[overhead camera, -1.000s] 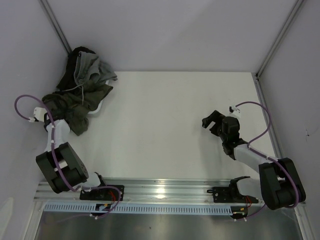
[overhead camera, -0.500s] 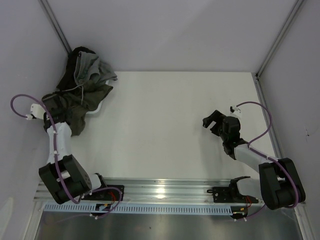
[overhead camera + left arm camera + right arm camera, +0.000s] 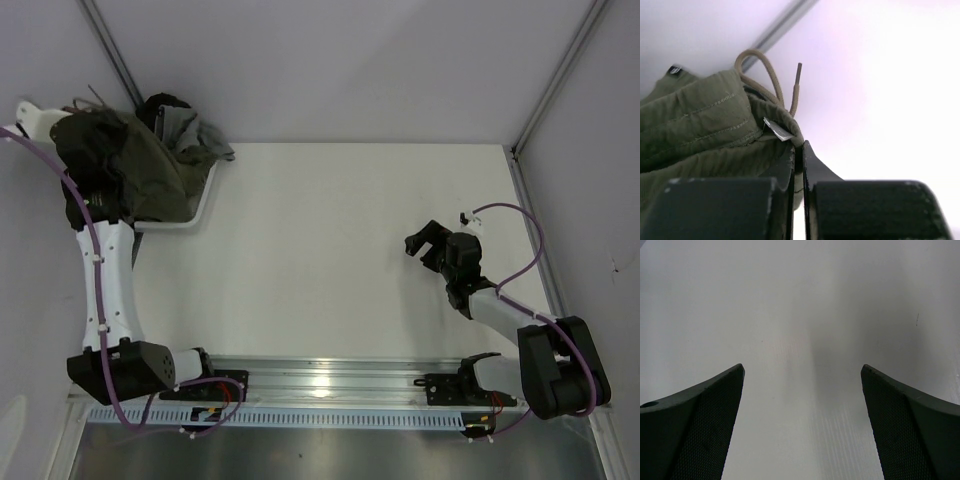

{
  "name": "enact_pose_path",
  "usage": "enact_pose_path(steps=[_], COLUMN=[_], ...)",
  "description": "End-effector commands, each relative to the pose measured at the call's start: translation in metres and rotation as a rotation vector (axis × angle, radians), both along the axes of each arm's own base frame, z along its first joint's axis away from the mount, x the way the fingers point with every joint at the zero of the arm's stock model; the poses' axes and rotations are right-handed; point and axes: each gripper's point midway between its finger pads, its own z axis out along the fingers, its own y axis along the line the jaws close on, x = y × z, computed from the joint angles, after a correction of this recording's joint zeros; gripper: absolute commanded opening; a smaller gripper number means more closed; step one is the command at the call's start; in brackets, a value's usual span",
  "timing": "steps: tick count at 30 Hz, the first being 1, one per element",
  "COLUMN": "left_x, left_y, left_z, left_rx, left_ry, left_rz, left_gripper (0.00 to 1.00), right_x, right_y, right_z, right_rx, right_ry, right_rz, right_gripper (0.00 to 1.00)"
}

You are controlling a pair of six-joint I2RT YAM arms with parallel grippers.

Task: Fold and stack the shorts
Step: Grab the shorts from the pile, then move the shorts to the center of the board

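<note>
White-walled cell, far-left corner: left gripper pinched tight on waistband of olive shorts, held up bunched, long axis slanting down-right toward table; right gripper spread wide above it.

free: table centre | blocked: far-left corner, shorts pile

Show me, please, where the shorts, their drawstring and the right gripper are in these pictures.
shorts [image 3: 150, 175]: top external view, on the olive fabric bunched at the far left.
drawstring [image 3: 795, 97]: left wrist view, on its straight tan end.
right gripper [image 3: 802, 369]: right wrist view, midway between its open fingertips.
</note>
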Motion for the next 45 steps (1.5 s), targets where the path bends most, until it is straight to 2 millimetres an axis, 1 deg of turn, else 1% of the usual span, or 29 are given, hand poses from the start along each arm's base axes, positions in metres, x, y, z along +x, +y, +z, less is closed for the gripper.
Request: enact_pose_path(steps=[1,3,5,7,12,15,16,18,19,20,21,23,24,26,27,29,30,32,33,34,35,37,39,40,41,42,43,44,45], left_x=[-0.018,-0.045,-0.065,-0.097,-0.162,-0.187,-0.176,-0.177,-0.161,-0.156,-0.140,-0.125,-0.116,-0.102,-0.090,-0.075,-0.062,-0.049,-0.031,-0.021,-0.020,0.000,0.002,-0.004,-0.003,0.002,-0.012,-0.016,-0.011], left_y=[-0.035,-0.049,-0.058,-0.068,-0.102,-0.128,-0.139,-0.153,-0.164,-0.170,-0.186,-0.199,-0.216,-0.231,-0.250,-0.268,-0.285,-0.301,-0.320,-0.329,-0.336,-0.349,-0.350,-0.347,-0.343,-0.334,-0.321,-0.313,-0.305], left_z=[0.137,0.185,0.215,0.247,0.297,0.305,0.292,0.288,0.272,0.267,0.248,0.233,0.220,0.204,0.190,0.174,0.161,0.152,0.133,0.125,0.135,0.120,0.101,0.103,0.082,0.056,0.057,0.047,-0.011], left_rx=[0.214,0.281,0.324,0.362,0.401,0.367,0.303,0.264,0.218,0.200,0.165,0.139,0.131,0.111,0.099,0.084,0.073,0.061,0.050,0.040,0.025,0.014,0.004,0.004,0.000,-0.009,-0.017,-0.037,-0.048], left_ry=[-0.372,-0.481,-0.555,-0.665,-0.872,-0.952,-0.944,-0.969,-0.934,-0.924,-0.884,-0.848,-0.814,-0.778,-0.740,-0.697,-0.660,-0.636,-0.588,-0.566,-0.578,-0.527,-0.500,-0.521,-0.478,-0.421,-0.421,-0.398,-0.281], left_rz=[-0.138,-0.130,-0.136,-0.143,-0.246,-0.380,-0.466,-0.548,-0.605,-0.628,-0.677,-0.696,-0.733,-0.748,-0.787,-0.811,-0.826,-0.832,-0.860,-0.879,-0.915,-0.933,-0.937,-0.934,-0.916,-0.867,-0.835,-0.804,-0.757], left_gripper=[0.00,0.00,0.00,0.00,0.00,0.00,0.00,0.00,0.00,0.00,0.00,0.00,0.00,0.00,0.00,0.00,0.00,0.00,0.00,0.00,0.00,0.00,0.00,0.00,0.00,0.00,0.00,0.00,0.00], right_x=[0.010,0.010,0.011,0.011,0.012,0.012,0.012,0.011,0.011,0.010,0.010,0.008,0.008,0.006,0.004,0.001,-0.001,-0.004,-0.006,-0.009,-0.011,-0.015,-0.017,-0.017,-0.018,-0.017,-0.015,-0.015,-0.012], right_y=[0.004,0.005,0.007,0.008,0.011,0.012,0.012,0.011,0.011,0.011,0.009,0.007,0.004,0.003,0.001,-0.003,-0.007,-0.012,-0.016,-0.018,-0.021,-0.022,-0.018,-0.015,-0.009,-0.007,-0.005,0.002,0.005], right_z=[0.019,0.019,0.020,0.018,0.020,0.023,0.026,0.027,0.028,0.030,0.031,0.035,0.036,0.044,0.043,0.052,0.051,0.054,0.063,0.062,0.064,0.070,0.074,0.075,0.076,0.074,0.073,0.072,0.065], right_rx=[0.031,0.029,0.033,0.029,0.036,0.031,0.033,0.028,0.030,0.029,0.024,0.017,0.011,0.011,0.004,0.004,-0.001,-0.003,0.000,-0.003,-0.006,0.000,0.003,0.006,0.013,0.015,0.019,0.029,0.029], right_ry=[-0.064,-0.062,-0.064,-0.060,-0.062,-0.069,-0.078,-0.082,-0.084,-0.088,-0.092,-0.099,-0.102,-0.127,-0.133,-0.167,-0.171,-0.187,-0.220,-0.225,-0.238,-0.274,-0.301,-0.312,-0.317,-0.314,-0.307,-0.300,-0.277], right_rz=[0.010,0.017,0.024,0.030,0.050,0.061,0.061,0.060,0.058,0.058,0.052,0.044,0.032,0.029,0.027,0.011,-0.003,-0.024,-0.037,-0.046,-0.052,-0.049,-0.017,-0.001,0.035,0.046,0.052,0.091,0.101], right_gripper=[1.00,0.99,0.99,0.99,1.00,0.99,1.00,1.00,1.00,1.00,1.00,0.99,1.00,0.99,0.99,0.99,0.99,0.99,1.00,0.99,1.00,0.99,0.99,0.99,0.98,0.98,0.98,0.98,0.98])
